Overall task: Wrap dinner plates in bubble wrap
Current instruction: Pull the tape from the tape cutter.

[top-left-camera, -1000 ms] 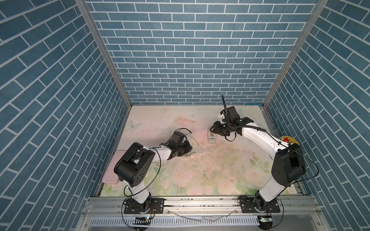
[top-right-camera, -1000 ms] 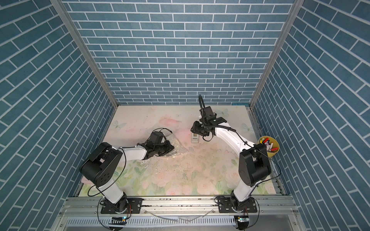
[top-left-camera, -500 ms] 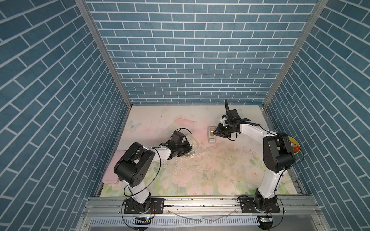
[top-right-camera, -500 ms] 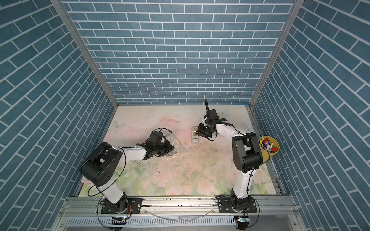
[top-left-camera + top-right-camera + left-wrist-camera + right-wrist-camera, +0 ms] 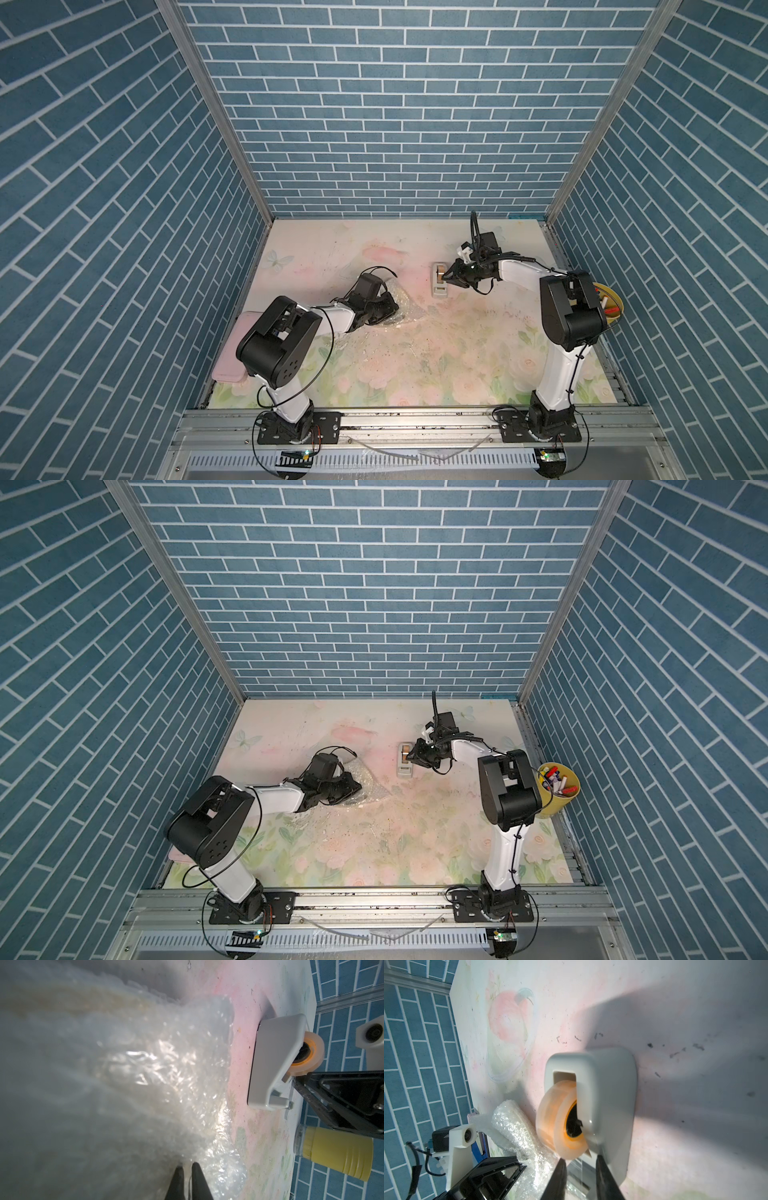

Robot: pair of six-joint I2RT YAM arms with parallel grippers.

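1. The bubble wrap [image 5: 402,308] lies crumpled on the floral table [image 5: 415,374], left of centre. In the left wrist view it [image 5: 155,1074] fills most of the picture, shiny and creased.
2. The dinner plate [image 5: 68,999] shows only as a blurred cream-yellow tinge under the wrap. Its rim cannot be made out.
3. The left gripper [image 5: 187,1167] has its 2 black fingers drawn almost together, pinching a thin fold of the wrap. In both top views it [image 5: 388,309] [image 5: 353,789] sits low on the bundle.
4. The left arm [image 5: 332,316] rises from the front rail [image 5: 415,428] to a black elbow near the table's left edge. From there its white forearm stretches low and nearly level toward the middle, the wrist bent down onto the wrap.
5. A white tape dispenser [image 5: 439,282] stands just beyond the wrap, apart from it, and carries a clear tape roll [image 5: 554,1118] with an orange core.
6. The right gripper [image 5: 580,1160] straddles the strip of tape at the dispenser's cutter end, with its fingers partway apart. They do not clamp the strip yet.
7. The right arm [image 5: 523,278] stands upright from the rail to a high black elbow. Its forearm then reaches back and inward, with the gripper pointing toward the robot's left at the dispenser.
8. A yellow cup [image 5: 559,789] of markers stands at the right edge beside that elbow. A pink pad [image 5: 232,353] lies at the left edge behind the left elbow.
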